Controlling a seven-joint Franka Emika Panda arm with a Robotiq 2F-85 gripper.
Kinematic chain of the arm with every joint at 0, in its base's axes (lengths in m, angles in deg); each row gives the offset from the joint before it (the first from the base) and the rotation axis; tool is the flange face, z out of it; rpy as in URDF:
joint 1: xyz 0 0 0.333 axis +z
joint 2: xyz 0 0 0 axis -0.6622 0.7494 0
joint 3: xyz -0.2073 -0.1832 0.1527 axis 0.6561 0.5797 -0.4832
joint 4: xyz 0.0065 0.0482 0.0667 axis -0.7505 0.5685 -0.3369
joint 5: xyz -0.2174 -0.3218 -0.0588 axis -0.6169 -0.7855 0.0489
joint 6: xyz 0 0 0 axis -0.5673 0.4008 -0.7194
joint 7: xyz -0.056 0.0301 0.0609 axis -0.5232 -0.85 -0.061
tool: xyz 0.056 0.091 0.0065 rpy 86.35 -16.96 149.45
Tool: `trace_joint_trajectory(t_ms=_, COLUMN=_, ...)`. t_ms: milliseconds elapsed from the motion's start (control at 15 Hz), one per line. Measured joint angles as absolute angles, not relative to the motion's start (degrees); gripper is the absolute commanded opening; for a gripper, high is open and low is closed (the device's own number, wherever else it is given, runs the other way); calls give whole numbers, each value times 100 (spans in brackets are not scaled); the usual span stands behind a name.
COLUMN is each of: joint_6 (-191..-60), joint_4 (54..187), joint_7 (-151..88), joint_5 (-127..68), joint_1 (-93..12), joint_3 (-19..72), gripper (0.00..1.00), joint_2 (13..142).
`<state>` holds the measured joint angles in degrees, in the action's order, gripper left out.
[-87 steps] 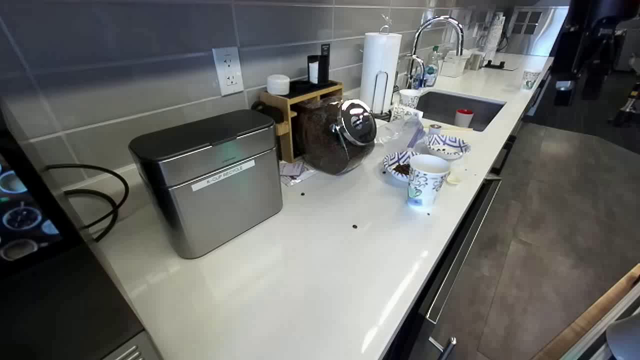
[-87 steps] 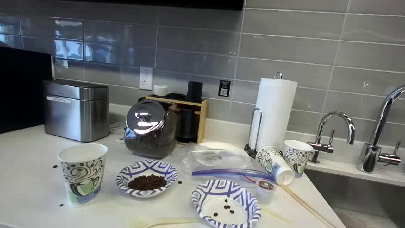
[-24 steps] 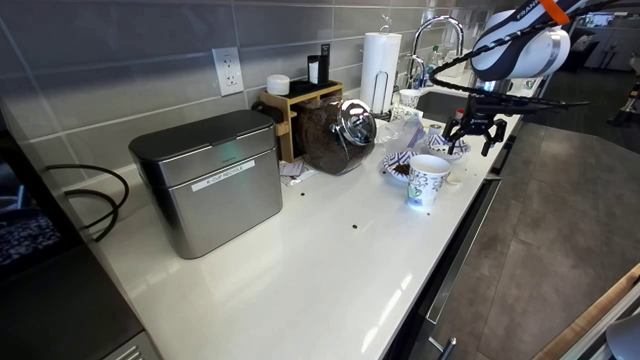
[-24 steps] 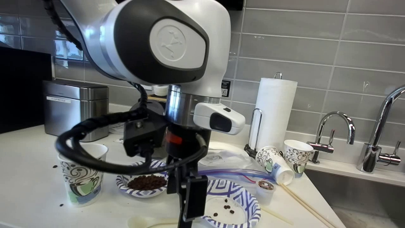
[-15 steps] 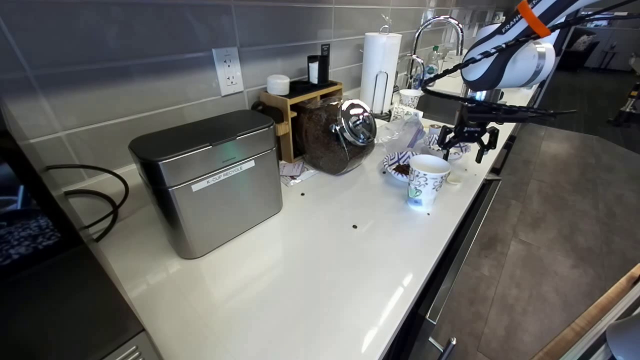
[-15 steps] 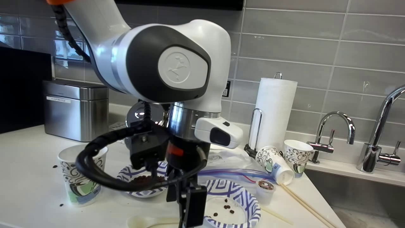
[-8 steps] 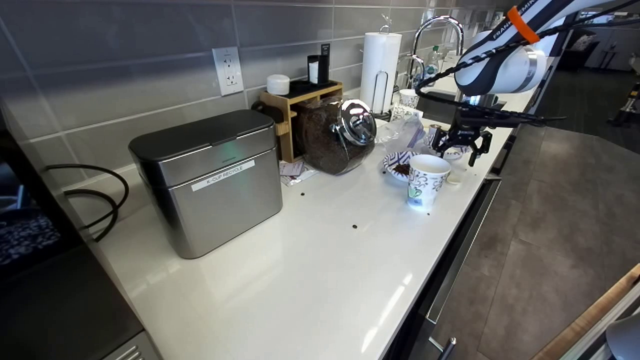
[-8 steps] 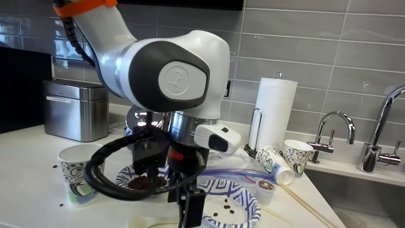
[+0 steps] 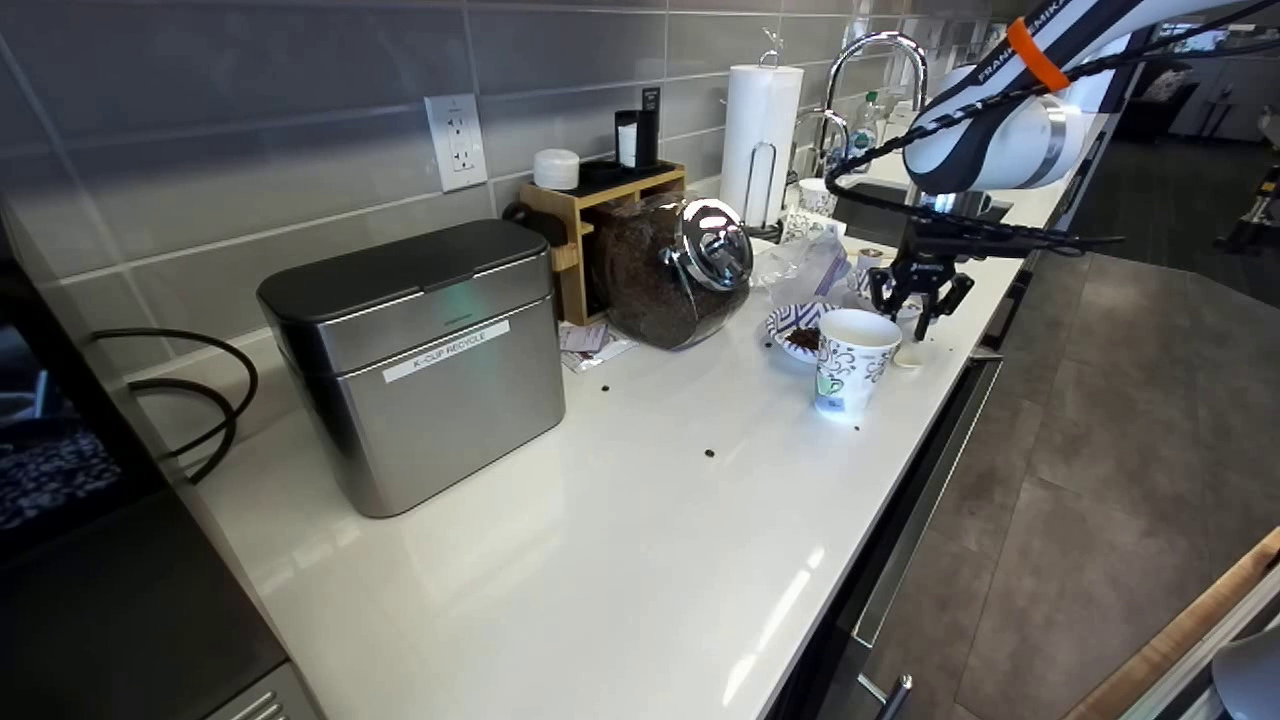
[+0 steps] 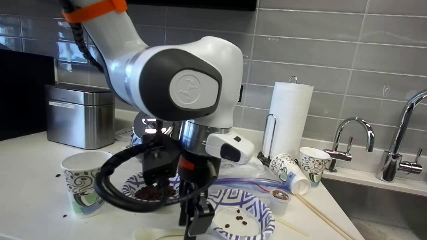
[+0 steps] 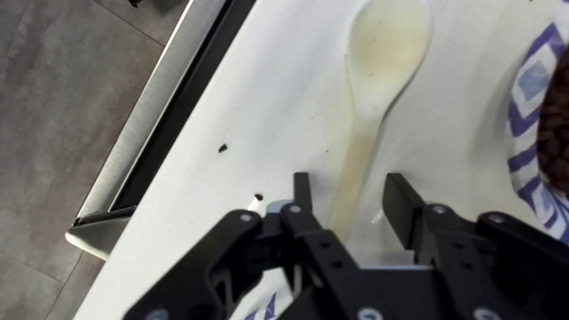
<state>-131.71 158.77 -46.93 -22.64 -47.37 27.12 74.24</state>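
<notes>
Cream-coloured spoon [image 11: 368, 118] lies flat on the white counter [image 9: 560, 560], near its front edge. Gripper [image 11: 347, 191] straddles the handle [image 11: 354, 173]: fingers [image 11: 400, 204] spread, one each side, gap showing on both. Purple-and-white paper bowl [image 11: 520, 160] of coffee beans [image 11: 555, 133] sits just beside the spoon. Second patterned bowl [image 10: 233, 195], a few beans [image 10: 239, 218] in it, is close to the gripper in an exterior view. Paper cup [image 10: 83, 186] stands upright nearby. Clear jar [image 9: 650, 270] with chrome lid [image 9: 718, 245] and steel K-Cup recycle bin [image 9: 460, 380] stand farther back toward the tiled wall [image 9: 250, 120].
</notes>
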Motion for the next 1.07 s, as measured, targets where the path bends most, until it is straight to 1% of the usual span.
trace_joint_trajectory(t_ms=67, joint_6=-13171, joint_4=15862, joint_7=-4693, joint_5=-2264, joint_1=-4736, joint_3=2713, gripper=8, joint_2=7434)
trace_joint_trajectory(t_ms=133, joint_6=-13171, joint_4=15847, joint_7=-4693, joint_5=-2264, joint_1=-4735, joint_3=2715, gripper=2, joint_2=7441)
trace_joint_trajectory(t_ms=267, joint_6=-13171, joint_4=15825, joint_7=-4692, joint_5=-2264, joint_1=-4729, joint_3=2720, gripper=0, joint_2=7451)
trace_joint_trajectory(t_ms=333, joint_6=-13171, joint_4=15820, joint_7=-4691, joint_5=-2264, joint_1=-4721, joint_3=2724, gripper=4, joint_2=7453)
trace_joint_trajectory(t_ms=400, joint_6=-13171, joint_4=15814, joint_7=-4690, joint_5=-2264, joint_1=-4713, joint_3=2726, gripper=28, joint_2=7457)
trace_joint_trajectory(t_ms=467, joint_6=-13171, joint_4=15807, joint_7=-4690, joint_5=-2264, joint_1=-4707, joint_3=2726, gripper=39, joint_2=7462)
trace_joint_trajectory(t_ms=667, joint_6=-13171, joint_4=15771, joint_7=-4690, joint_5=-2264, joint_1=-4685, joint_3=2728, gripper=59, joint_2=7487)
trace_joint_trajectory(t_ms=733, joint_6=-13171, joint_4=15758, joint_7=-4690, joint_5=-2264, joint_1=-4680, joint_3=2728, gripper=68, joint_2=7493)
trace_joint_trajectory(t_ms=800, joint_6=-13171, joint_4=15750, joint_7=-4690, joint_5=-2264, joint_1=-4676, joint_3=2728, gripper=71, joint_2=7498)
trace_joint_trajectory(t_ms=867, joint_6=-13171, joint_4=15743, joint_7=-4688, joint_5=-2264, joint_1=-4672, joint_3=2728, gripper=68, joint_2=7502)
trace_joint_trajectory(t_ms=1000, joint_6=-13171, joint_4=15728, joint_7=-4686, joint_5=-2264, joint_1=-4664, joint_3=2728, gripper=48, joint_2=7515)
trace_joint_trajectory(t_ms=1067, joint_6=-13171, joint_4=15722, joint_7=-4683, joint_5=-2264, joint_1=-4662, joint_3=2728, gripper=54, joint_2=7522)
